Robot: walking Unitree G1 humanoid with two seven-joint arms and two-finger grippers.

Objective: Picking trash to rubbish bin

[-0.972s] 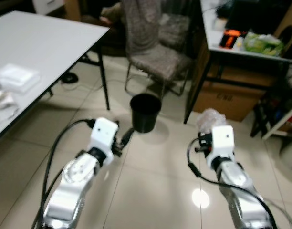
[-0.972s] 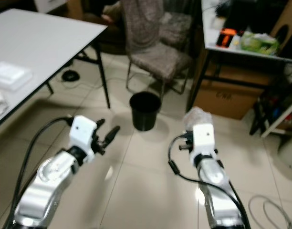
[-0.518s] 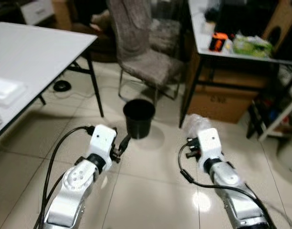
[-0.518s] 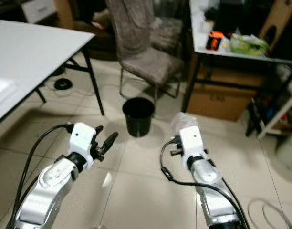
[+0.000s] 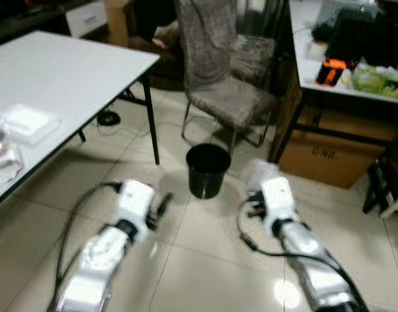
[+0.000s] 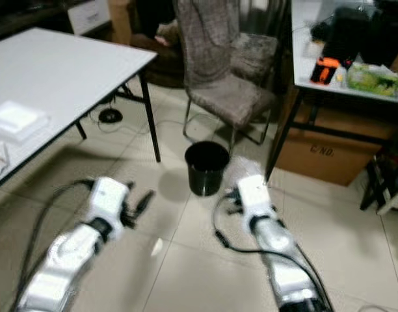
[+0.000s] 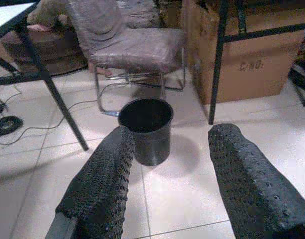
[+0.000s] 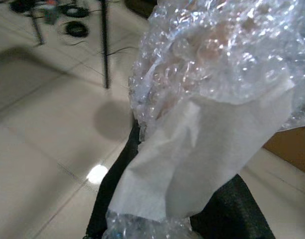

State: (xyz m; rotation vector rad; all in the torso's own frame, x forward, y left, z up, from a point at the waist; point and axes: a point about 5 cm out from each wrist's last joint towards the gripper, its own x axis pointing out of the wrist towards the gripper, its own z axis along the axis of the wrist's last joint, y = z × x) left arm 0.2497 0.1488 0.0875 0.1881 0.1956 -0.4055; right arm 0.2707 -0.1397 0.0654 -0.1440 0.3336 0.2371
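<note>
Closer now than half a second ago, the small round black plastic rubbish bin point(image 5: 207, 169) stands upright on the pale glossy floor tiles point(image 5: 205, 260), and both head views are blurred as the whole scene has shifted with the camera. Left gripper point(image 7: 170, 184) hovers low over the tiles just short of the bin, its two long black textured fingers point(image 7: 100, 184) spread wide apart with nothing between them; seen along those fingers, the bin's dark open mouth sits in the gap ahead. Right gripper point(image 5: 259, 174), on its silver arm with a white wrist housing, is held up just beside the bin on the robot's right, and its fingers are clamped on a crumpled wad of clear bubble wrap with a sheet of white paper tucked into it point(image 8: 217, 109) (the wad hides most of the fingers in the wrist view). This trash is above the floor, near the bin's rim but not over its opening. Behind the bin stands a grey-brown fabric chair on a thin metal frame point(image 5: 228, 97). A white table with black legs point(image 5: 62, 71) lies to the robot's left, carrying white packets near its edge. To the right, a brown cardboard box point(image 5: 329, 159) sits under a second table with a black frame point(image 5: 300, 117).
</note>
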